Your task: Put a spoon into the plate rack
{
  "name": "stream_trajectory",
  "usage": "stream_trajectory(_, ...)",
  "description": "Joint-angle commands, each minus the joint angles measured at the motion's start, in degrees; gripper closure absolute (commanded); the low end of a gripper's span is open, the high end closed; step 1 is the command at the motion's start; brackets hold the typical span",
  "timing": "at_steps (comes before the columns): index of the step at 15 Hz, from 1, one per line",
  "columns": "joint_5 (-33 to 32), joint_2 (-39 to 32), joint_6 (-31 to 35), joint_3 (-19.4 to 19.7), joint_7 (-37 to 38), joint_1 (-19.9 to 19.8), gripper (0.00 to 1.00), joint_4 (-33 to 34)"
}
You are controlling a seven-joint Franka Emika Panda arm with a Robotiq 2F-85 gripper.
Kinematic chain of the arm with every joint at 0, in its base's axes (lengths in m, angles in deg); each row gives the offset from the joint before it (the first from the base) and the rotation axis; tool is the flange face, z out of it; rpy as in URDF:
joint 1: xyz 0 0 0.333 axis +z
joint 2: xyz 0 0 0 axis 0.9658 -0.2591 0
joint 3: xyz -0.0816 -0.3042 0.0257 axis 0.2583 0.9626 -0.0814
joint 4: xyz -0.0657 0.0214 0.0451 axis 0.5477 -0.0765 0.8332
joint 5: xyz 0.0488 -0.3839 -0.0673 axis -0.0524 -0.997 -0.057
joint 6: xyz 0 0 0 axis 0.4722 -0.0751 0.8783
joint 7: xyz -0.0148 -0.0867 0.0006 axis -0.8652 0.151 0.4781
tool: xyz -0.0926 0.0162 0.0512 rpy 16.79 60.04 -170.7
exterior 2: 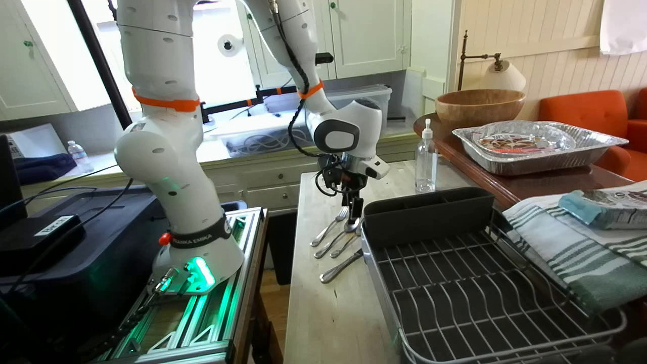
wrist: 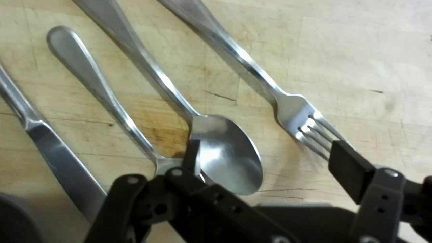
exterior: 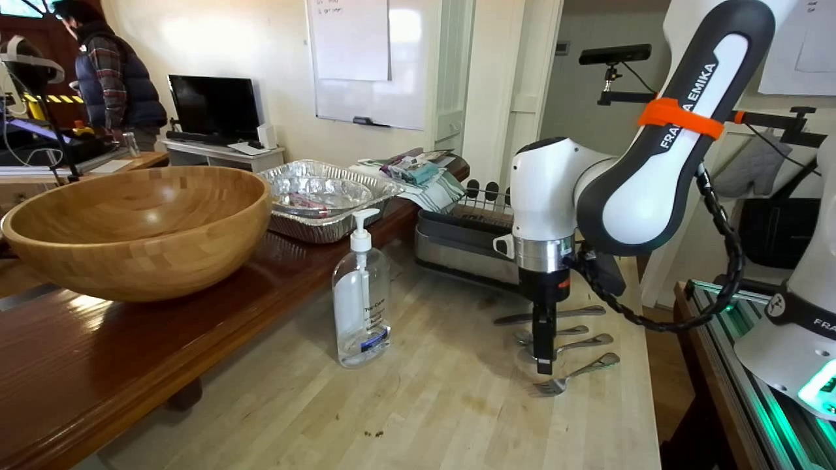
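Four pieces of cutlery lie flat in a loose row on a pale wooden table. Over them, from where I stand, a black two-fingered gripper, pointing down, fingers spread well apart. Larger shiny silver metal spoon: in the wrist view its bowl shows between the fingers, one of them overlapping the edge (touching or just above it, I can't tell). Smaller slim silver metal spoon just beside it, head mostly hidden behind the gripper. Beyond the larger spoon, a silver metal fork, tine tips partly covered by the opposite finger. Past the smaller one, a silver metal knife, nearest the low rectangular grey metal plate rack with its wire top. Both spoons outside the rack. Clear soap bottle with white pump, upright, same table.
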Motion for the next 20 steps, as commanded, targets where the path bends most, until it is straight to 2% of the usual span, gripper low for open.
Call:
stream_trajectory(1, 2.7, 0.5, -2.1, -0.1, 3.0, 0.1, 0.03, 0.0)
stream_trajectory(5, 2.0, 0.3, -2.8, 0.7, 5.8, 0.4, 0.00, 0.2)
stream_trajectory(10, 1.4, 0.4, -3.5, 1.6, 8.7, 0.6, 0.02, 0.2)
stream_trajectory(12, 1.1, 0.5, -3.7, 2.1, 10.0, 0.8, 0.09, 0.1)
stream_trajectory(13, 1.0, 0.5, -3.7, 2.3, 10.4, 0.8, 0.17, 0.2)
stream_trajectory(14, -0.3, 0.5, -4.0, 3.0, 12.0, 1.3, 0.33, 0.3)
stream_trajectory(15, -0.7, 0.4, -3.9, 3.3, 12.6, 1.4, 0.34, 0.4)
stream_trajectory(16, -1.2, 0.3, -4.2, 3.7, 13.6, 1.7, 0.41, 0.6)
stream_trajectory(17, -1.2, 0.2, -4.3, 3.8, 14.1, 1.7, 0.40, 0.7)
stream_trajectory(18, -1.3, 0.2, -4.3, 4.0, 14.6, 1.8, 0.15, 0.7)
stream_trajectory(20, -2.0, 0.3, -3.9, 4.5, 16.1, 2.2, 0.13, 0.7)
